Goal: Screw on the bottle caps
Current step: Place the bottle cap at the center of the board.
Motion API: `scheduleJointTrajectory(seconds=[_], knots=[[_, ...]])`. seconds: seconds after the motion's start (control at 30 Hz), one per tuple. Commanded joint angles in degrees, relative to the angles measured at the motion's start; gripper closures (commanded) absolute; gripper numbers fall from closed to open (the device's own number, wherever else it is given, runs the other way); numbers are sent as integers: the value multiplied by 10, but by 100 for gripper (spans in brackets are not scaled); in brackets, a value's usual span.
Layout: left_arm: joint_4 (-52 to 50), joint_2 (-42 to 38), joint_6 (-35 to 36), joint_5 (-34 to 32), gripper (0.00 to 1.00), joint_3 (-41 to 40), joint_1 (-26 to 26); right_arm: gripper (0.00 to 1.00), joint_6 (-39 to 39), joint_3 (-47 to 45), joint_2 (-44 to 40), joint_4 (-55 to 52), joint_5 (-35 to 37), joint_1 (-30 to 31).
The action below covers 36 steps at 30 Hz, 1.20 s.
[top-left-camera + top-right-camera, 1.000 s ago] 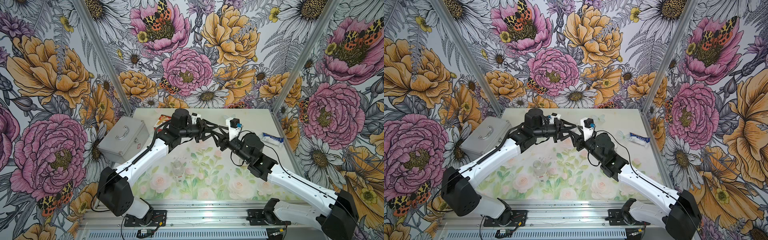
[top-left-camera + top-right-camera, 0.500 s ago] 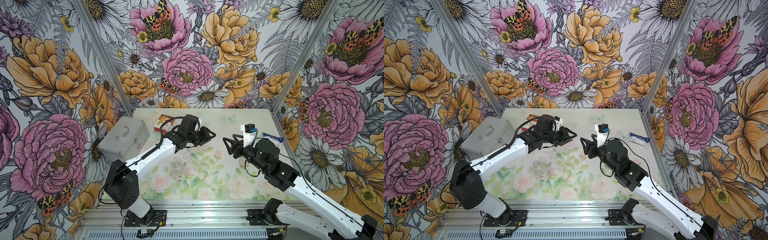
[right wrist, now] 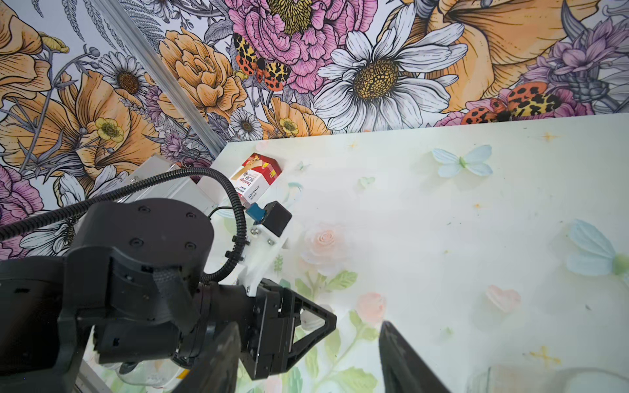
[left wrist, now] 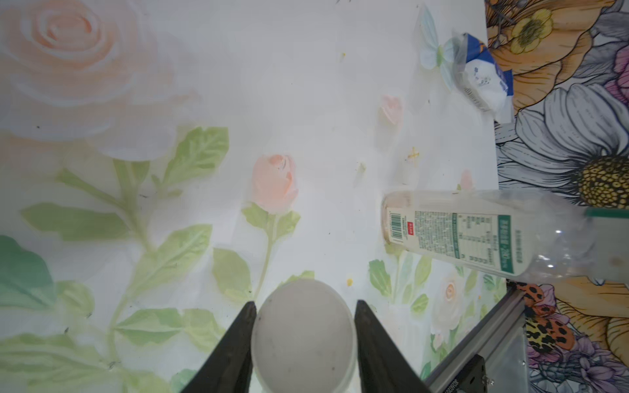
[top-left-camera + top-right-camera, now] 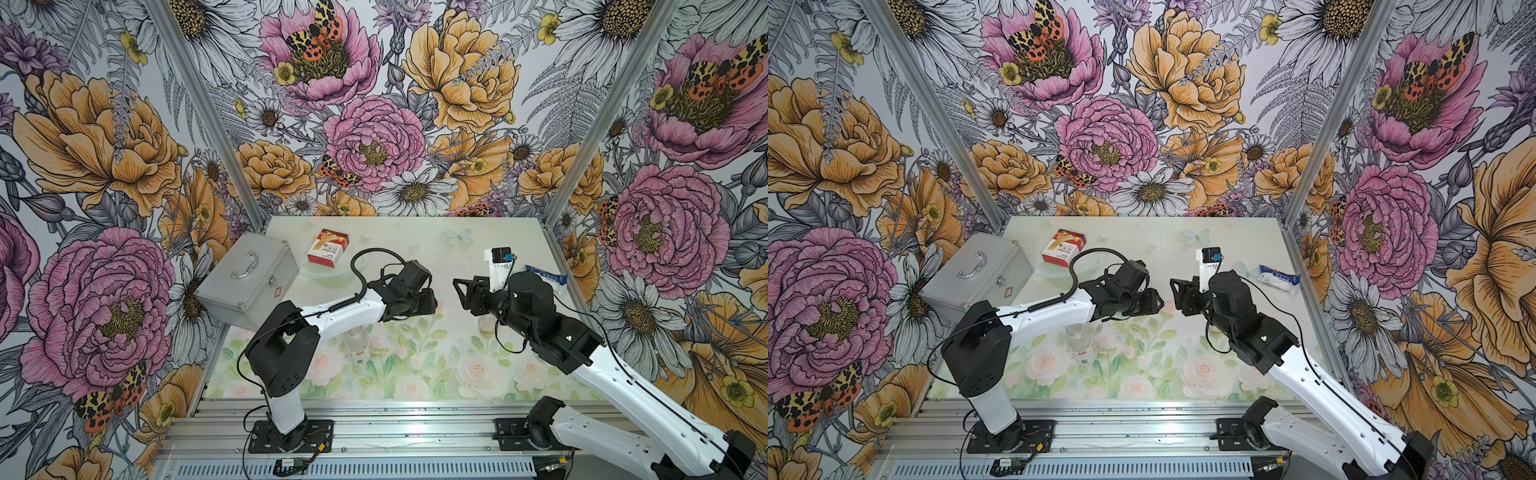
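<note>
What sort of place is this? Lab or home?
Likely a staged robot test booth, not a home: left arm and right arm mounted on a metal rail, printed floral walls boxing in the table, a metal case as prop.

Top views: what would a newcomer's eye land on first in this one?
The loud flower wallpaper on all three walls strikes first. Next, the left gripper and right gripper face each other above the middle of the table; the left wrist view shows a white cap between the open fingers of the left one. A silver case sits at the table's left edge.
</note>
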Motion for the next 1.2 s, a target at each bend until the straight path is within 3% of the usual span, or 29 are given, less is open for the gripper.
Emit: scheduleJointTrajectory(seconds=[0.0,0.23,0.57,0.87,1.17], knots=[[1,6,44,-57,54,-13,-11,35,10,12,-6,-20,13,-6],[0,55,86,-108,52,-19,-43,34,9,-2,-8,-26,5,-12],[-1,87,102,-117,46,-1,-46,34,34,-6,3,-65,13,-23],[-16,-19,83,-58,38,-11,-13,34,30,23,32,-109,8,-33],[-66,-135,70,10,35,2,80,38,26,126,172,-178,-23,-34]])
